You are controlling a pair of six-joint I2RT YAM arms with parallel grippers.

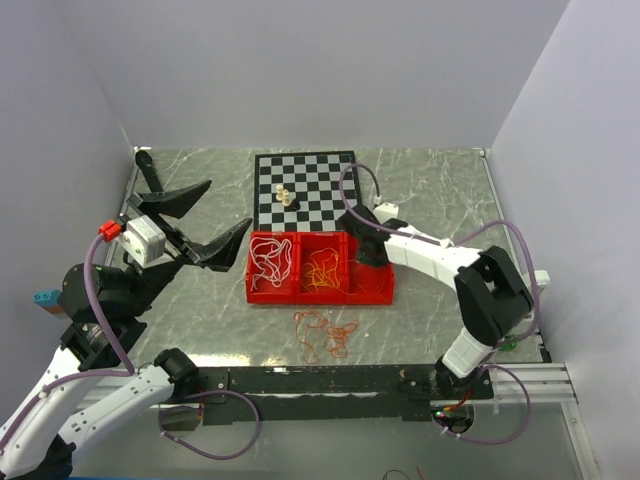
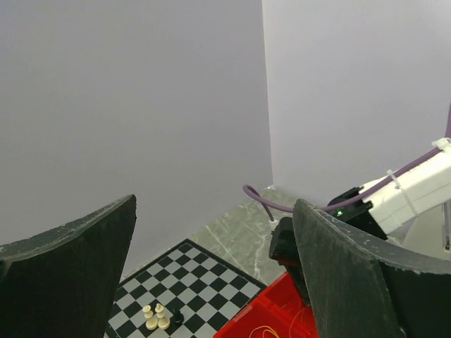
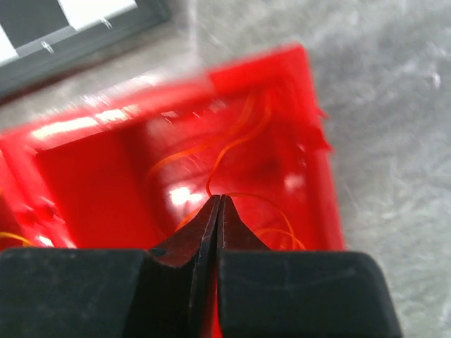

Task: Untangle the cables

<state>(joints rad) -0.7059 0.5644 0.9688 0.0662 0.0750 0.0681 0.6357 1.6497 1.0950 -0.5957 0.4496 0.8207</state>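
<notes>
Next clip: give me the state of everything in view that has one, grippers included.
left gripper: open wide, empty, left of the tray.
right gripper: shut over the tray's right compartment, apparently pinching an orange cable.
white cables: bunched in the left compartment.
yellow-orange cables: bunched in the middle compartment.
red-orange cables: tangled on the table, before the tray.
chess pieces: upright on the chessboard.

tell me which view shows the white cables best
The top external view: the white cables lie fully visible in the left compartment of the red tray. The left wrist view catches only a tray corner, the right wrist view only orange cords in another compartment; neither shows the white ones.
</notes>
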